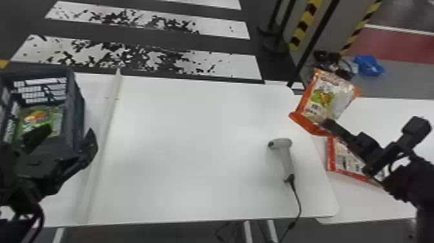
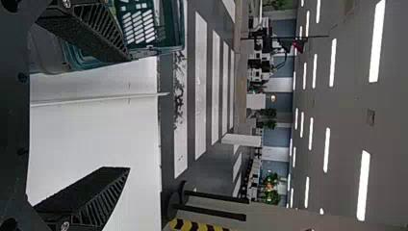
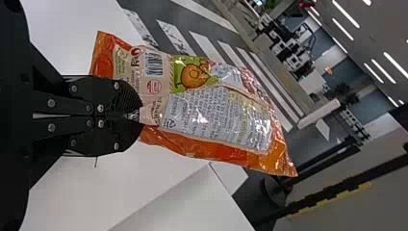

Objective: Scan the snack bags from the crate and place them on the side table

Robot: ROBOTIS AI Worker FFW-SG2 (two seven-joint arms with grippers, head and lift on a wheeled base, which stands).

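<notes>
Your right pincer (image 3: 139,114) is clenched on 1 end of the orange snack bag (image 1: 329,97), above the inner edge of the side tabletop (image 1: 397,118), near the red bag (image 1: 347,158) lying there. This end grip presumably leaves the barcode (image 3: 154,65) uncovered and the bulk free for setting down; the crate (image 1: 76,113) holds a green bag (image 1: 35,119). Note your right arm, angled forward and inward, and your left pincer (image 2: 129,114), released, fingers spread beside the crate
</notes>
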